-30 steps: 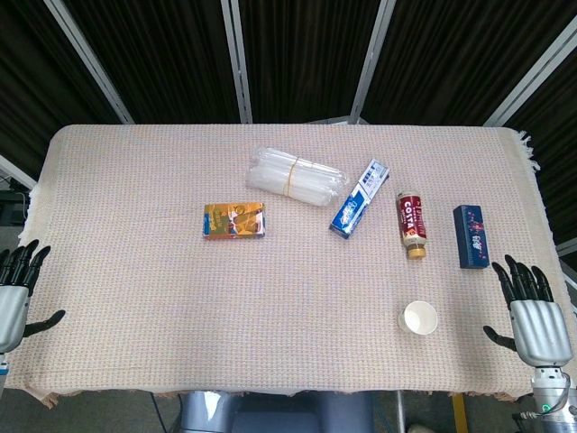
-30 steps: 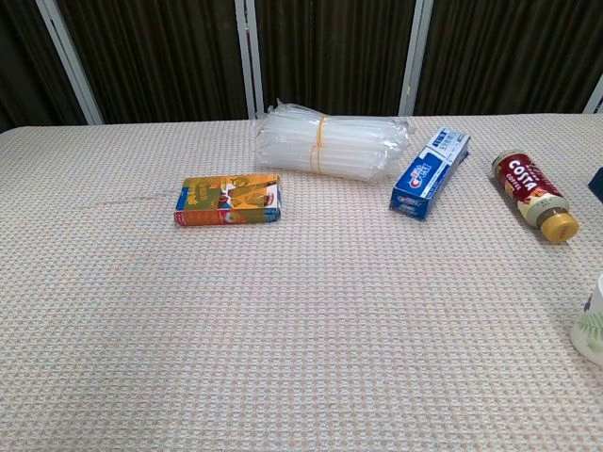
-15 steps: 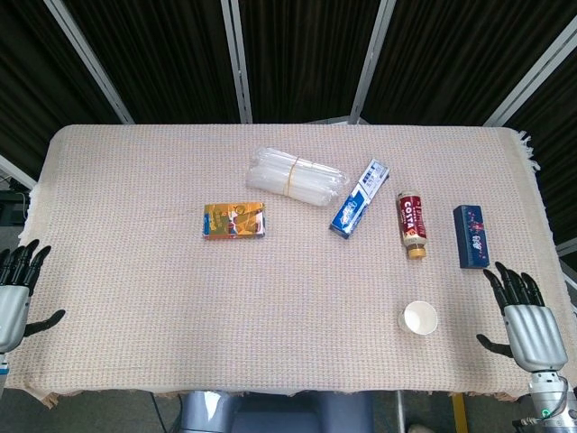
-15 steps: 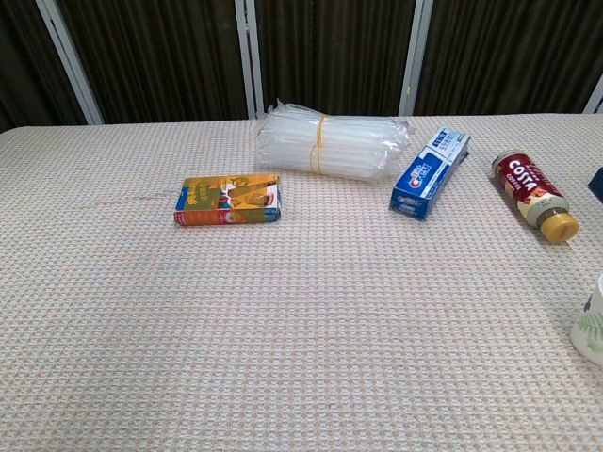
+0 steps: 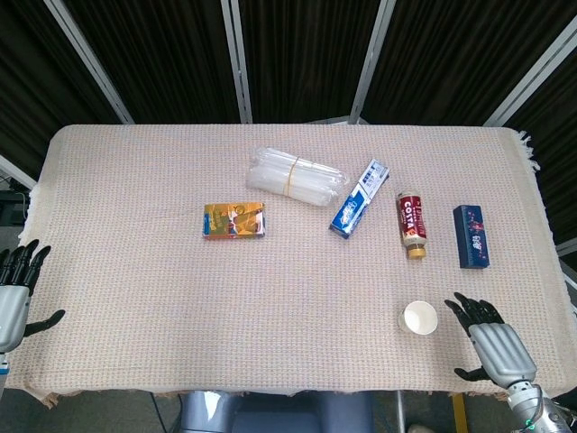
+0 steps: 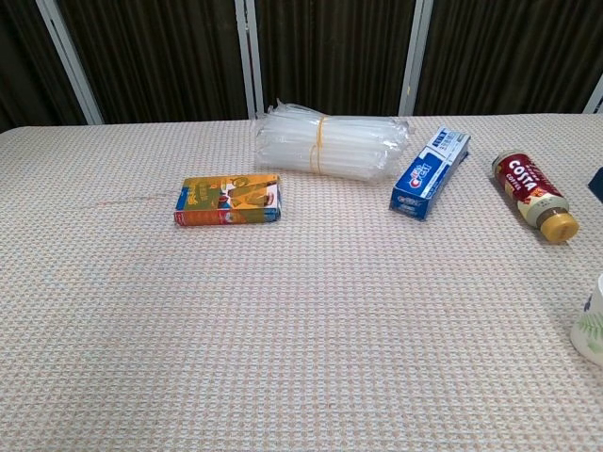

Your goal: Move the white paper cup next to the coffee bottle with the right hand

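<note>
White paper cup (image 5: 419, 318) upright, mouth up, green print on side; right robot hand (image 5: 491, 347) beside, fingers spread, empty

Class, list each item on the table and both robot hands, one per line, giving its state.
white paper cup: upright, untouched
coffee bottle: lying down, capped
toothpaste box: lying flat
orange box: lying flat
dark blue box: lying flat
plastic bundle: banded
right hand: open
left hand: open

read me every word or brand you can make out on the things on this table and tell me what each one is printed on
"COSTA": on the coffee bottle lying on its side.
Toothpaste box: white logo, too blurred to read.
Orange box: print too small to read.
Dark blue box: print unreadable.
Paper cup: no text visible.
</note>
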`<state>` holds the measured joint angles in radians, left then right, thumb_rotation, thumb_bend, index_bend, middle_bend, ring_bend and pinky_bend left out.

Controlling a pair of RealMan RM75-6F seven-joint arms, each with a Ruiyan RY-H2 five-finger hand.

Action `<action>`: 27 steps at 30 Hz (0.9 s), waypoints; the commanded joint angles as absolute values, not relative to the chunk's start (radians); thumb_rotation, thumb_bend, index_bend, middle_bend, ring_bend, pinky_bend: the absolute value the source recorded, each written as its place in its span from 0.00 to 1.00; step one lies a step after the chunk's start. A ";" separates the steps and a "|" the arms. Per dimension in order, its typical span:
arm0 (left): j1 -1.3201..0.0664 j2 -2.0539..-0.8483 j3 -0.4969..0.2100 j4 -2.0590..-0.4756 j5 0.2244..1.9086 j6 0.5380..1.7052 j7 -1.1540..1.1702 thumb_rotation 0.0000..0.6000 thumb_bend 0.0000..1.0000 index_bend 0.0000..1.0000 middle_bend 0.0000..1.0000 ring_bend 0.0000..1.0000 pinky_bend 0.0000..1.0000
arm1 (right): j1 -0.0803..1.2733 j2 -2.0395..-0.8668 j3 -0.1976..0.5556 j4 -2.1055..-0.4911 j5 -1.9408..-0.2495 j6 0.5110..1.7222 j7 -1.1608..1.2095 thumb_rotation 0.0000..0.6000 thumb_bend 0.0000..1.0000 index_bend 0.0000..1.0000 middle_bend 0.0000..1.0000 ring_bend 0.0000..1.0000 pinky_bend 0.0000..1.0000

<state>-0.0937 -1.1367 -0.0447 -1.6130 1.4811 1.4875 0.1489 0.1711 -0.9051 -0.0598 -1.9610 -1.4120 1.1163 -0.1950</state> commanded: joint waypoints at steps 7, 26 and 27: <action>-0.094 -1.138 -0.046 -1.615 1.479 1.487 0.157 1.00 0.01 0.00 0.00 0.00 0.00 | 0.210 -0.972 -0.021 -1.915 -1.321 1.094 -0.232 1.00 0.07 0.00 0.00 0.00 0.00; -0.094 -1.138 -0.046 -1.616 1.478 1.487 0.159 1.00 0.02 0.00 0.00 0.00 0.00 | 0.271 -1.097 0.014 -1.896 -1.221 1.085 -0.374 1.00 0.11 0.25 0.00 0.00 0.00; -0.094 -1.138 -0.046 -1.616 1.478 1.487 0.159 1.00 0.02 0.00 0.00 0.00 0.00 | 0.275 -1.104 0.016 -1.894 -1.216 1.084 -0.382 1.00 0.12 0.25 0.00 0.00 0.00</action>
<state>-0.0944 -1.1377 -0.0459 -1.6160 1.4777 1.4865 0.1585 0.2683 -1.0946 0.0124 -1.8974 -1.2234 1.0860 -0.3723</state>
